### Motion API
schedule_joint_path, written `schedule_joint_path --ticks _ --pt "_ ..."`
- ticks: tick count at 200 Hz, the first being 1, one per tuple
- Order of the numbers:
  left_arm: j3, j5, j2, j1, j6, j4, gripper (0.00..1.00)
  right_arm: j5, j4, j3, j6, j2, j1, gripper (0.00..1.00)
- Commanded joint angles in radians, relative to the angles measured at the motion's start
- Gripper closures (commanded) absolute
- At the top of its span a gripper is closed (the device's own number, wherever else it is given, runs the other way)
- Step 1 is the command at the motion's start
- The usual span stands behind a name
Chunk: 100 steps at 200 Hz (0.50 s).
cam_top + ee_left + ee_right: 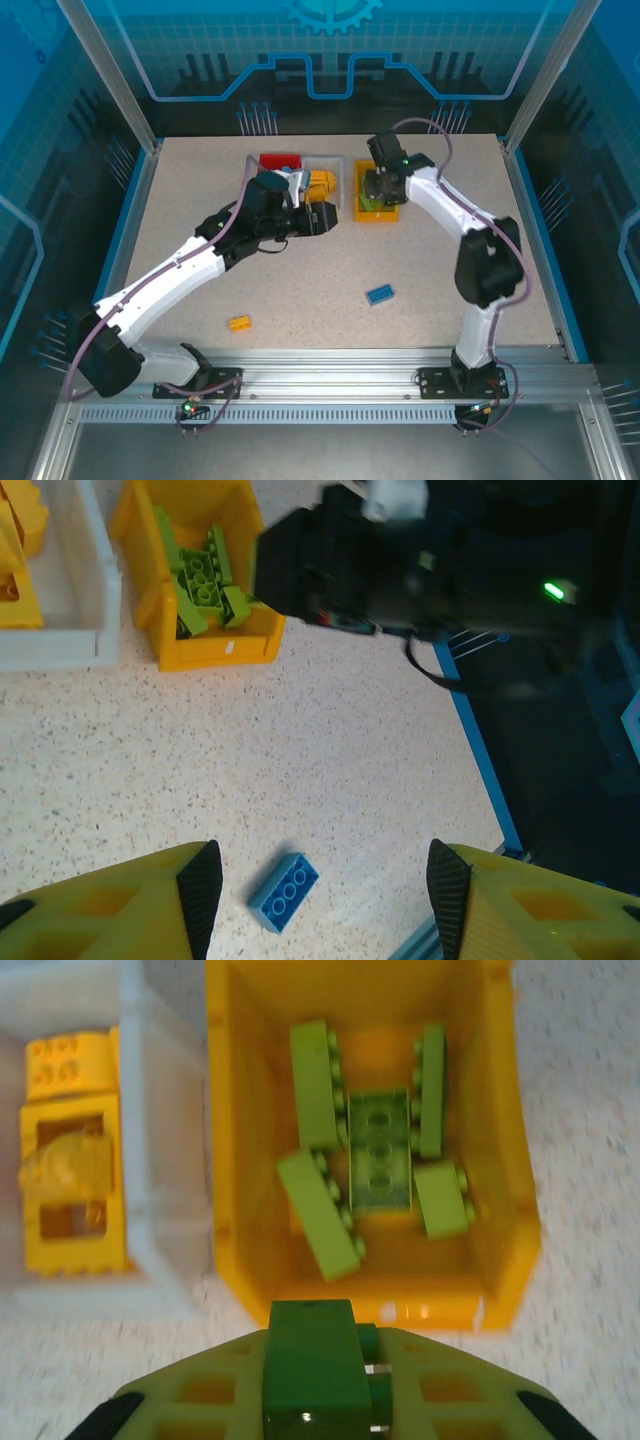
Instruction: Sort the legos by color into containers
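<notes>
My right gripper is shut on a dark green lego, held just over the near wall of the yellow-orange container. Several lime green legos lie inside that bin. The white container beside it holds yellow-orange legos. My left gripper is open and empty, high above a blue lego lying on the table. From above, the left gripper hovers beside the white container, the right gripper over the yellow-orange container. The red container stands at the back.
A blue lego and a yellow-orange lego lie loose on the speckled table. The three bins stand in a row at the back. Blue rails edge the table. The right arm reaches above the yellow-orange bin.
</notes>
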Motion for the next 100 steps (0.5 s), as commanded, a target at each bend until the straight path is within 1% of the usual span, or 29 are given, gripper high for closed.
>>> schedule_joint_path --ticks 1,31,49,55,80,88,100 --pt "0.051 0.053 0.054 0.006 0.062 0.022 0.4 0.015 -0.096 0.166 -0.057 0.133 -0.031 0.81" --pt "0.07 0.079 0.101 0.007 0.058 0.076 0.4 0.013 -0.143 0.325 -0.058 0.295 -0.059 0.8" --pt "0.069 0.088 0.114 0.005 0.055 0.093 0.4 0.013 -0.141 0.394 -0.091 0.344 -0.061 0.8" --pt "0.065 0.091 0.115 0.006 0.052 0.099 0.4 0.025 -0.146 0.417 -0.102 0.381 -0.061 0.8" --pt "0.041 0.098 0.116 0.003 0.036 0.123 0.4 0.039 -0.164 0.5 -0.114 0.428 -0.07 0.79" --pt "0.032 0.099 0.116 0.002 0.032 0.127 0.4 0.033 -0.173 0.526 -0.114 0.442 -0.073 0.76" --pt "0.02 0.101 0.116 -0.002 0.03 0.13 0.4 0.032 -0.203 0.567 -0.111 0.466 -0.075 0.67"
